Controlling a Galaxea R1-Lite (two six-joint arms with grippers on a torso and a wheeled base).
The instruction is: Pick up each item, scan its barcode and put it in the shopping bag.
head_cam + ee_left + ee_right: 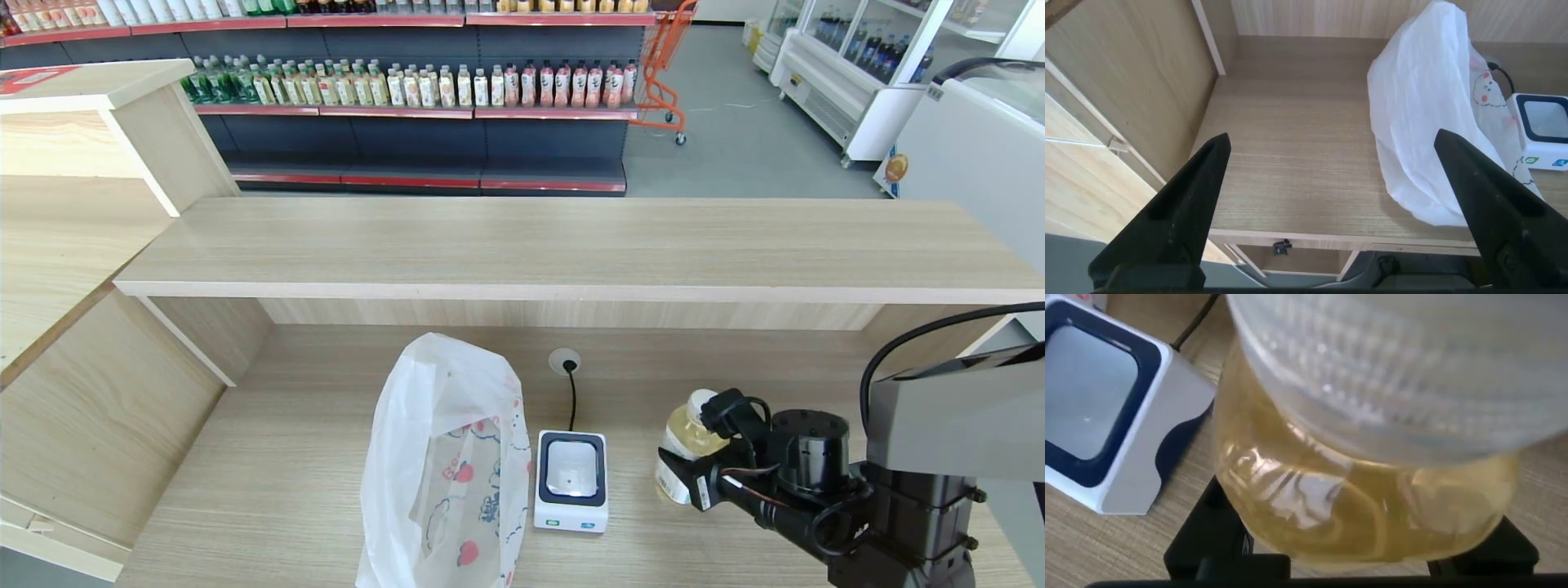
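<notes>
My right hand (684, 478) is closed around a bottle (690, 433) of yellow drink, just right of the scanner (571, 480) on the counter (269, 490). The white shopping bag (445, 457) stands left of the scanner. My left hand (1333, 139) is wide open, holding nothing.

Head above, wrists close, common scanner (571, 479)

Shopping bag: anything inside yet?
The bag shows, through its open mouth, only its own printed plastic, no item. Its bottom is hidden by folds and the picture's edge.
</notes>
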